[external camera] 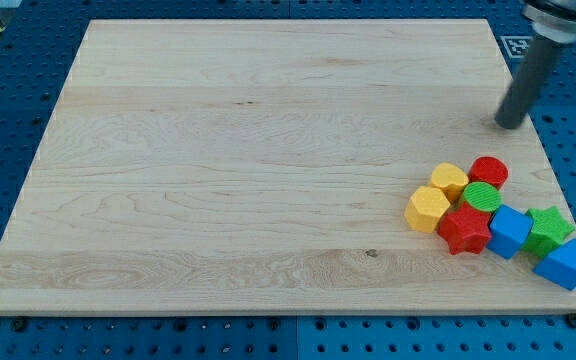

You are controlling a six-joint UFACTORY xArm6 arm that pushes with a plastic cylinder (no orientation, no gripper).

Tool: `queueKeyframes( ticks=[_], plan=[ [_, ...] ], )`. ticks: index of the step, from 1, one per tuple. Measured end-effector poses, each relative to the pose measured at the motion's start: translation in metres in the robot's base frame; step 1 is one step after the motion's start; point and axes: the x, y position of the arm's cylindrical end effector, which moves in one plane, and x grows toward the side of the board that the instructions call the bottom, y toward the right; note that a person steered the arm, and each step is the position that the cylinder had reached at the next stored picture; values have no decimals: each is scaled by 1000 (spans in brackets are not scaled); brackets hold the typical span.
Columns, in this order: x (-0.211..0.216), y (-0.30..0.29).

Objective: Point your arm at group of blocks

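Eight small blocks sit bunched in one cluster near the bottom right corner of the wooden tabletop (218, 150), packed so closely that most appear to touch a neighbour, which is what makes them read as the group the arm is meant to point at. Nearest the bottom edge is a blue wedge-shaped block (562, 264), close to the right edge; beside it stand a green star block (548, 229), a blue cube (509, 231) and a red star block (464, 230). A yellow block (427, 209) marks the cluster's left end, with a second yellow block (449, 180) behind it, a green round block (482, 196) in the middle and a red round block (488, 171) at the far side.

Beyond them, near the right edge and toward the top right corner, my tip (509, 125) rests on the wood, apart from the red round block with bare board between. The end effector is a plain rod with nothing to open, close or hold. Nothing stands between it and the group, so the approach looks unobstructed. The rest of the tabletop carries nothing; a blue perforated base (8, 120) surrounds it.
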Motion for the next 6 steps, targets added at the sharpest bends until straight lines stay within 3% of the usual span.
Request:
queueKeyframes(
  ticks=[1,3,6],
  plan=[
    [52,38],
    [149,58],
    [176,8]
  ],
)
